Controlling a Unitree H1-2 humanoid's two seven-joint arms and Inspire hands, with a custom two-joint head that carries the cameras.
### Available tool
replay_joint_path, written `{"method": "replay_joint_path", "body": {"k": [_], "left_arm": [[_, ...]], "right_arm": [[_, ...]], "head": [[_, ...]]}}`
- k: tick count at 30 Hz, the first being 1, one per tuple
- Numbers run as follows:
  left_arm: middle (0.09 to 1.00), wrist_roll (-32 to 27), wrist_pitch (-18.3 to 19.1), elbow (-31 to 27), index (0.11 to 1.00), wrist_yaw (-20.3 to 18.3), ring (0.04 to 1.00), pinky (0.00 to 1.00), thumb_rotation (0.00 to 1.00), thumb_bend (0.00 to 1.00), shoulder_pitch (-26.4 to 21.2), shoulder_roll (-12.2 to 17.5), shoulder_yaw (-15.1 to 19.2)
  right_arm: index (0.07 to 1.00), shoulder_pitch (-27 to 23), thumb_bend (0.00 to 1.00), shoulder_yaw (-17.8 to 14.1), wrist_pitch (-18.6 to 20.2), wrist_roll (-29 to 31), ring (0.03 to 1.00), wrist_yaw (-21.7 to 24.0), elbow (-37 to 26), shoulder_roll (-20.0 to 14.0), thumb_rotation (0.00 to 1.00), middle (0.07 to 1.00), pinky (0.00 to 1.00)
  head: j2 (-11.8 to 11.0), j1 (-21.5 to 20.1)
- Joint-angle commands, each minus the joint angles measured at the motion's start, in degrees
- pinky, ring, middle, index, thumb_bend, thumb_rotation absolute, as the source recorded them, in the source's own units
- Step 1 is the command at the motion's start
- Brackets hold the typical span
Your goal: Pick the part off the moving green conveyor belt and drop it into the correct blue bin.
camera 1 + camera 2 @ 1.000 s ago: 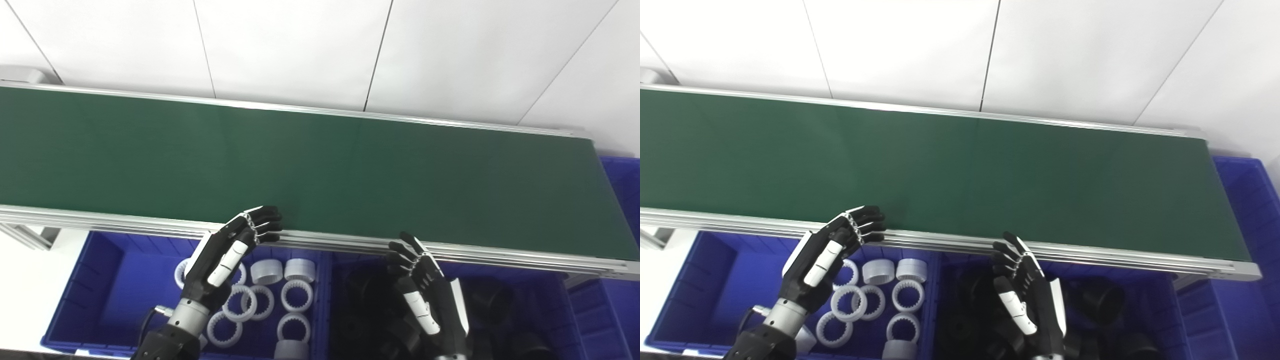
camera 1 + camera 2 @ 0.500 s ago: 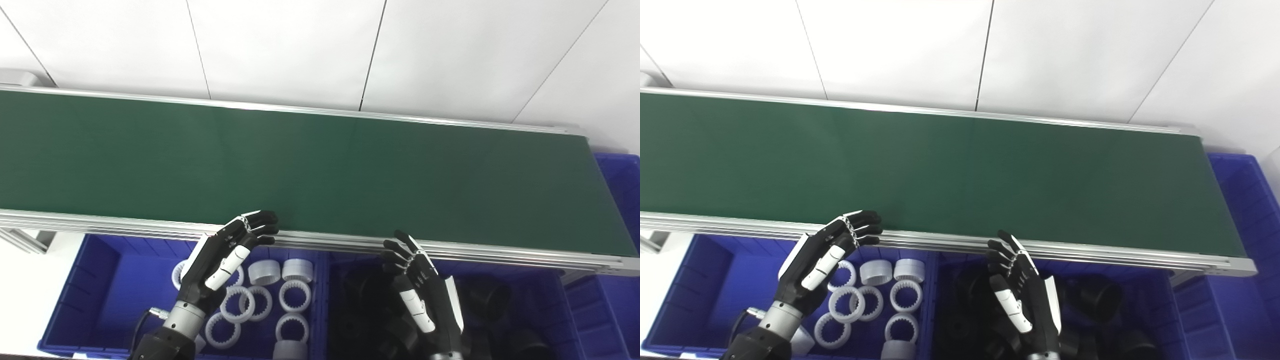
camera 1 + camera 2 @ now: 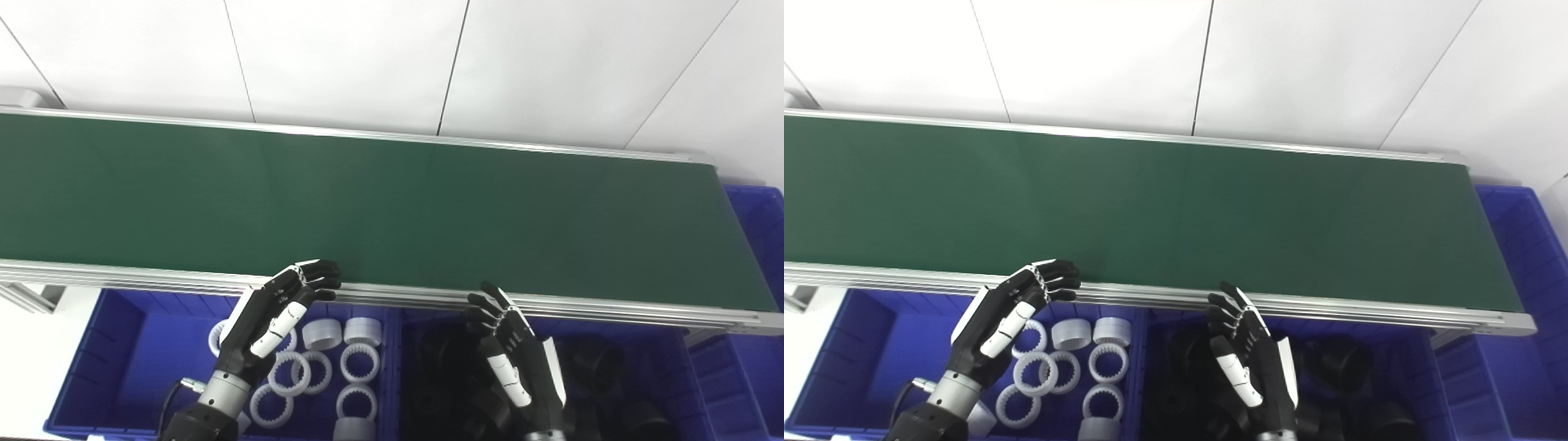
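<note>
A long green conveyor belt (image 3: 392, 208) runs across the middle of the frame. Below it, at lower left, a blue bin (image 3: 116, 361) holds white rings (image 3: 361, 370); a bin at lower centre (image 3: 674, 367) holds black parts (image 3: 600, 367). The left hand (image 3: 269, 318) and right hand (image 3: 517, 361) hover over the bins, fingers spread, holding nothing.

The green belt (image 3: 392, 202) is framed by silver rails (image 3: 392, 294). Below its near edge, two blue bins are set: white rings (image 3: 318, 367) are held in the left bin (image 3: 122, 343), black parts (image 3: 594, 367) in the right bin (image 3: 710, 373).
</note>
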Motion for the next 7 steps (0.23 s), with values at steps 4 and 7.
{"method": "replay_joint_path", "body": {"k": [4, 7], "left_arm": [[0.741, 0.42, -2.03, -1.22, 0.715, 0.07, 0.723, 0.69, 0.68, 0.56, -0.54, -0.04, -0.06], [0.738, 0.60, -2.14, -1.17, 0.714, 0.17, 0.720, 0.69, 0.67, 0.55, -0.54, -0.08, -0.02]], "right_arm": [[0.871, -0.41, 0.67, 0.44, -2.77, -0.10, 0.759, -0.46, -0.65, -0.17, 0.77, 0.801, 0.68], [0.867, -0.52, 0.67, 0.53, -2.77, -0.36, 0.755, -0.86, -0.53, -0.11, 0.77, 0.798, 0.68]], "head": [[-0.26, -0.03], [-0.29, -0.09]]}}
